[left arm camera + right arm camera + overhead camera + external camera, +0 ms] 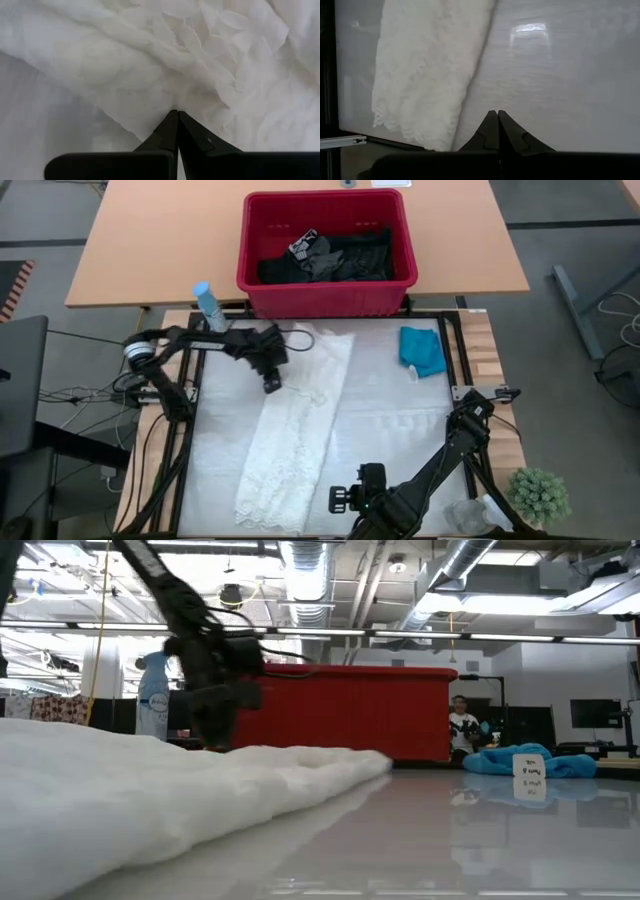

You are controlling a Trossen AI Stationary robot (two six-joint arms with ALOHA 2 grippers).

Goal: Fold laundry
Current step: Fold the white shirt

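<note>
Across the worktop: a pale mat (400, 430) covers the work area inside a dark frame, giving the cloth a smooth place to be spread and folded.
White garment: the white lacy garment (295, 430) lies as a long strip from the far edge of the mat down to the near edge, left of the middle; it looks already doubled lengthwise, so I judge the fold is partly done.
Red basket: the red basket (262, 285) stands on the wooden table just beyond the mat's far edge, with dark clothes (335, 258) heaped inside, waiting their turn.
Left arm: the left gripper (271, 383) hangs at the garment's left edge near the far end, fingers pressed together with no cloth visibly between them; its wrist view looks onto rumpled lace (200, 65) right ahead, so it seems poised to press or pinch that edge.
Right arm: the right gripper (338, 500) waits at the near edge of the mat beside the garment's lower hem (420, 120), claw closed tight and holding nothing.
Teal garment: a small teal garment (424, 350) is set aside near the mat's far right corner, well apart from the white one.
Spray bottle: a pale blue bottle (209, 306) stands by the far left corner, clear of the folding.
</note>
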